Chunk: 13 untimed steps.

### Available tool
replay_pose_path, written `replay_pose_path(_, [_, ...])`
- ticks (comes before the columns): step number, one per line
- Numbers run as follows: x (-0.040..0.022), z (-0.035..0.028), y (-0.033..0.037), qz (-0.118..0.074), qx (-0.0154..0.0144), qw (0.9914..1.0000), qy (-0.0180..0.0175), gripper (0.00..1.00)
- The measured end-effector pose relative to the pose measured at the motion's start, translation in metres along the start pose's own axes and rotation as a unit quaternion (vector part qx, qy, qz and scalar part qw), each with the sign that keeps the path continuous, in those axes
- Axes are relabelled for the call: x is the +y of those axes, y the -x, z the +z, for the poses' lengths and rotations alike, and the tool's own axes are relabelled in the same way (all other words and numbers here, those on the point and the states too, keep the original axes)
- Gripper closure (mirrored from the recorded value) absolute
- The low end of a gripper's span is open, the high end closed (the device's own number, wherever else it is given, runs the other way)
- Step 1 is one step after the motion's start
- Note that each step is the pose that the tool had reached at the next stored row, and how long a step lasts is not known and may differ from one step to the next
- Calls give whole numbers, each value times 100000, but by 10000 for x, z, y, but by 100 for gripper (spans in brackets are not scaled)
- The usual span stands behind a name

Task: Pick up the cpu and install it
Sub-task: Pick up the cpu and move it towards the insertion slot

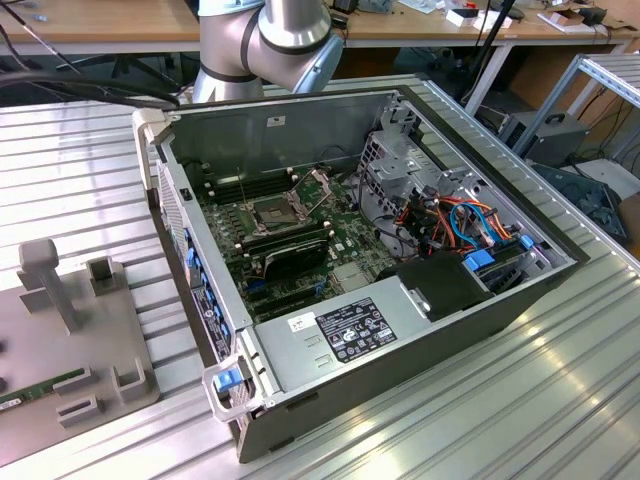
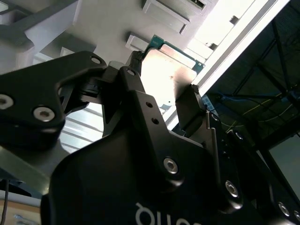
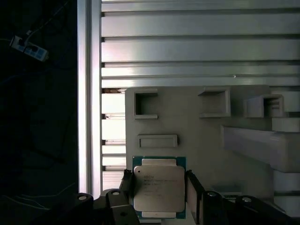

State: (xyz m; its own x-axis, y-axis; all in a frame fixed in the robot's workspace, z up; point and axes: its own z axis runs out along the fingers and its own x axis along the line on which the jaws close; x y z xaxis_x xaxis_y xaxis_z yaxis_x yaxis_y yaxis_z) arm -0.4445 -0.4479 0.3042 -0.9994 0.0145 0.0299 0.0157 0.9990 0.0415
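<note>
First wrist view: cpu (image 3: 158, 190), perhaps gripped

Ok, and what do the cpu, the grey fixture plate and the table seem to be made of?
The cpu: dull silver metal lid that glares under light, on a green board rim. The fixture plate: probably matte grey plastic, uniform and without shine. The table: likely aluminium, ribbed silvery slats with bright streaks.

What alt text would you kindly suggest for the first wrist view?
The gripper clasps a square silver chip by two opposite sides, over a grey tray with raised holders, on a ribbed metal table.
</note>
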Motion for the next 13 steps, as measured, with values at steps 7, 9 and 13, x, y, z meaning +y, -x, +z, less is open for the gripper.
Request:
replay_pose_path(7, [8,-198,-6,0,3,100000,0,46])
replay_pose_path(9, [11,-273,-8,-2,-2,100000,2,46])
replay_pose_path(13, [16,-396,-12,-2,1,100000,1,46])
